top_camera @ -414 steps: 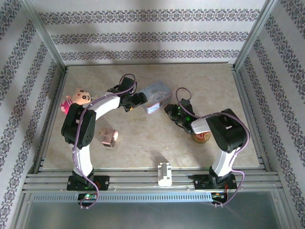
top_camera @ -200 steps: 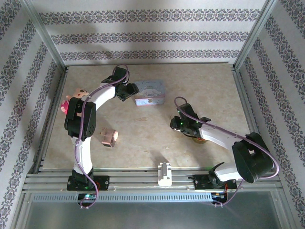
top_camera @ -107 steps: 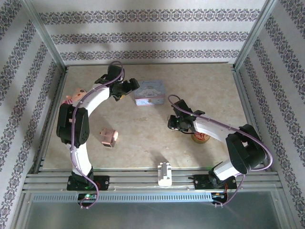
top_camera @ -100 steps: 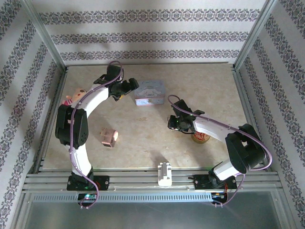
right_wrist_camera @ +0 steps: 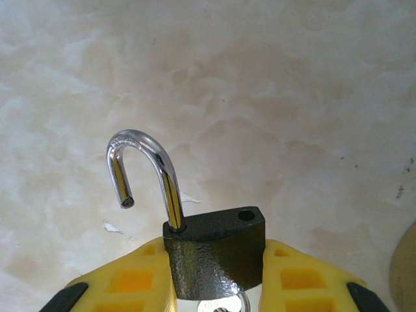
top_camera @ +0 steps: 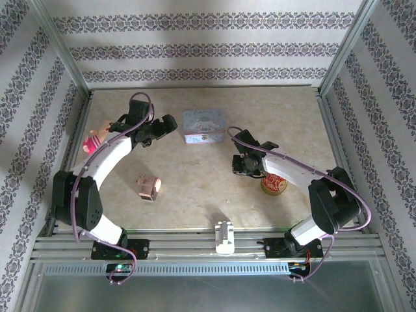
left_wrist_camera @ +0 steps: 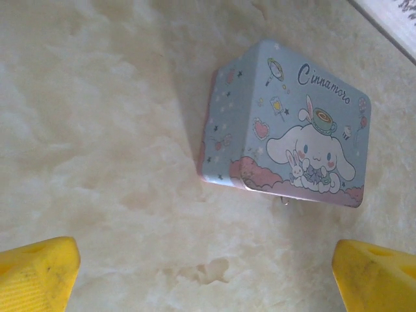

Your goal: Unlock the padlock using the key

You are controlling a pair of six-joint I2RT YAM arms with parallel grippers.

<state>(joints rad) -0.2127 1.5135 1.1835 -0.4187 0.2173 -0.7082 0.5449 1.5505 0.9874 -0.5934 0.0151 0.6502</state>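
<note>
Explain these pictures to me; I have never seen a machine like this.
Two robot arms are bolted at the near edge of a beige table, each ending in a two-finger gripper. The overhead picture shows both; the other two come from wrist cameras, so the yellow shapes at the bottom are fingers. The left gripper is open and empty, facing a pale-blue Cinnamoroll tin. The right gripper is shut on a small dark padlock whose silver shackle stands open. Also there: a pink doll, a small pinkish block, a round can, and a white block on the front rail.
</note>
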